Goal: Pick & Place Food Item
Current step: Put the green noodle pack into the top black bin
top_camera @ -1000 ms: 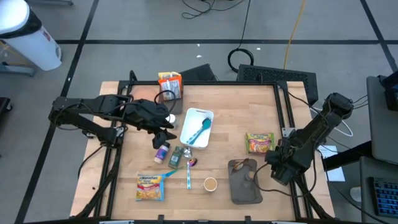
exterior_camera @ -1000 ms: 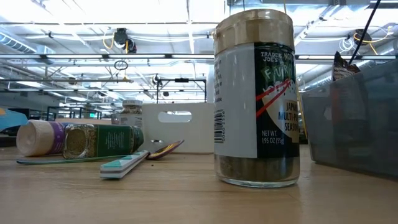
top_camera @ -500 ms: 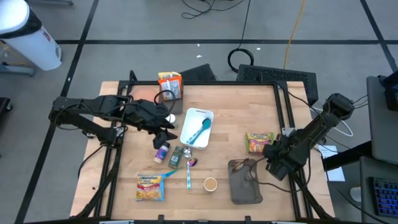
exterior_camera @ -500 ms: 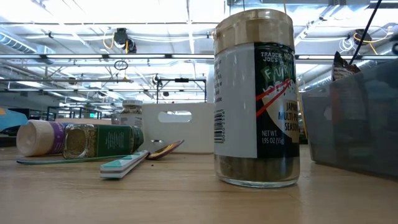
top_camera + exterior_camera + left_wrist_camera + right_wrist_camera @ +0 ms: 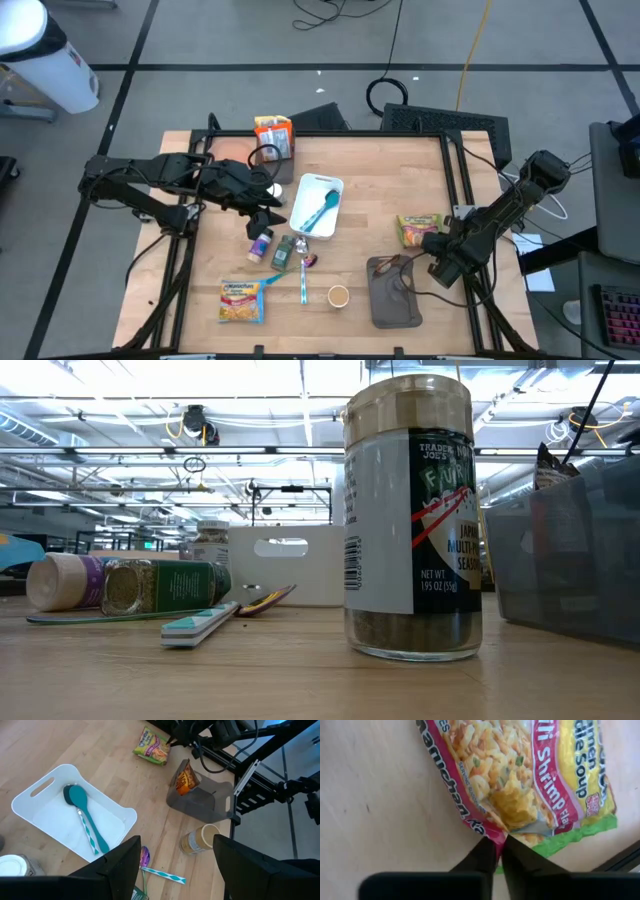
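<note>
A chili-shrimp ramen packet (image 5: 418,228) (image 5: 530,775) lies flat on the wooden table at the right. My right gripper (image 5: 437,244) (image 5: 499,851) stands at its near right corner, pointing steeply down and shut on the packet's edge. My left gripper (image 5: 268,208) (image 5: 175,870) hovers open above the table's left half, beside the white tray (image 5: 334,190) (image 5: 30,795), and touches nothing. A teal spoon (image 5: 85,815) lies in that tray. The ramen packet also shows far off in the left wrist view (image 5: 152,745). My right gripper pinches the packet's pink-bordered edge (image 5: 496,831) between its two fingers, close to the corner by the green end. The fingers come from above, slanting steeply down. The wrapper puckers up (image 5: 517,807) just ahead of the fingertips, and the rest of the packet lies on the table.
A grey bin (image 5: 392,292) (image 5: 205,800) with an orange packet (image 5: 186,777) stands just near of the ramen. A seasoning jar (image 5: 338,296) (image 5: 412,520), spice bottles (image 5: 262,245), a purple spoon, a second ramen packet (image 5: 241,300) and an orange box (image 5: 273,137) lie around the table.
My right gripper has moved a little toward the table's left and far side and down, onto the ramen packet's near right corner. The packet has stayed in place on the table.
</note>
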Available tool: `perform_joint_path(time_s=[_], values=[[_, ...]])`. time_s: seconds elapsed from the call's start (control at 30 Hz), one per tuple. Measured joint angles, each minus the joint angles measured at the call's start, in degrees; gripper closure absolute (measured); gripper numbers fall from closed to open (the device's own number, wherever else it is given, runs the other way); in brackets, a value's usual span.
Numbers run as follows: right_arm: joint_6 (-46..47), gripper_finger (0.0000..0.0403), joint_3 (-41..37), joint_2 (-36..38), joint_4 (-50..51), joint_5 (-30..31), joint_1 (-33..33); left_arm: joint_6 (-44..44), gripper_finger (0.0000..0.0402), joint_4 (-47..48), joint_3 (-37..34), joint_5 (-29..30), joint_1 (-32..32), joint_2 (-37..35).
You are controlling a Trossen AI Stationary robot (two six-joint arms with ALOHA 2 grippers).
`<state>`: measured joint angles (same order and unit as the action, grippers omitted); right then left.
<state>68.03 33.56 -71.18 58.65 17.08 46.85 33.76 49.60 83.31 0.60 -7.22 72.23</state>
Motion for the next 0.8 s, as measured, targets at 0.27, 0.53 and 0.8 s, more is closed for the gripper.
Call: perform_joint_path(time_s=[0.27, 0.53, 0.8], values=[[-2.97, 0.0401, 3.93, 0.66, 4.95, -2.08, 0.00, -1.62, 0.0147, 0.00, 0.00, 0.02, 0.09, 0.00], [-2.71, 0.0402, 14.41, 1.69, 20.48, 2.94, -0.03, -5.13, 0.0147, -0.15, 0.00, 2.36, 0.07, 0.00], [-2.78, 0.0403, 23.05, 1.79, 28.94, 6.67, -2.87, -8.52, 0.0147, -0.22, 0.02, 2.93, 0.07, 0.57]])
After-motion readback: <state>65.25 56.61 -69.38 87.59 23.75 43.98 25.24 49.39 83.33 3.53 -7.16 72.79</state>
